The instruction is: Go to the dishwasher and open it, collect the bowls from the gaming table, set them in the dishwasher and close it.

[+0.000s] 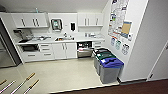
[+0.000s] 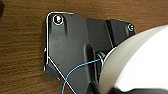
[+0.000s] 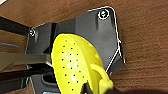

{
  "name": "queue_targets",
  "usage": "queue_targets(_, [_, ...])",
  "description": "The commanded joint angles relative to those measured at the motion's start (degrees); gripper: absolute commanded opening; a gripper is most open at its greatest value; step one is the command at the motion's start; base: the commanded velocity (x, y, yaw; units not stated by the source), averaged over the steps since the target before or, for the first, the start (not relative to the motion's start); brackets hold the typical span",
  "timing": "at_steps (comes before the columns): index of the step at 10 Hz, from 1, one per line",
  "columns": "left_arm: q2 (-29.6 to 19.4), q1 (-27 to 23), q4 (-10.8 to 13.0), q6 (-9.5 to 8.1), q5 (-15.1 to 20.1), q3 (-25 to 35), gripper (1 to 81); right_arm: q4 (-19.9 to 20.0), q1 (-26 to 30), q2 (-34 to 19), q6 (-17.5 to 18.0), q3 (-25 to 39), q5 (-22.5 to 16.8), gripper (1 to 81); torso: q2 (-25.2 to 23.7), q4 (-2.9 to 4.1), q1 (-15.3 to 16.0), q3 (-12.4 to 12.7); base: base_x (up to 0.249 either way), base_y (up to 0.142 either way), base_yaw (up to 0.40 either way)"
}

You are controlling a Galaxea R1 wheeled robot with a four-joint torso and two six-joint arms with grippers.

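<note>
The dishwasher sits under the counter at the far wall, right of the white cabinets, and it stands open with its dark racked interior showing. Rods with wooden handles of the gaming table reach in at the lower left of the head view. In the right wrist view a yellow-green bowl with small dots inside hangs tilted above the brown wood-grain tabletop, with my right gripper shut on its rim. In the left wrist view a large white rounded thing lies close to the camera; I cannot tell what it is.
Three lidded bins, one blue-lidded, stand along the right wall near the dishwasher. A sink is set in the counter, and a steel fridge stands at the left. Pale floor stretches to the kitchen.
</note>
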Motion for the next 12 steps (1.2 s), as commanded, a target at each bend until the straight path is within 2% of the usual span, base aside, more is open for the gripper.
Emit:
queue_targets(1, [-1.55, -2.34, 0.74, 0.42, 2.09, 0.49, 1.0, -0.97, 2.22, -1.41, -0.21, -0.14, -1.75, 1.0, 0.00, 0.00, 0.01, 0.00, 0.191, 0.000, 0.000])
queue_targets(12, [-1.46, -2.34, 0.74, 0.42, 2.09, 0.49, 1.0, -1.06, 2.31, -1.41, -0.21, -0.14, -1.75, 1.0, 0.00, 0.00, 0.01, 0.00, 0.191, 0.000, 0.000])
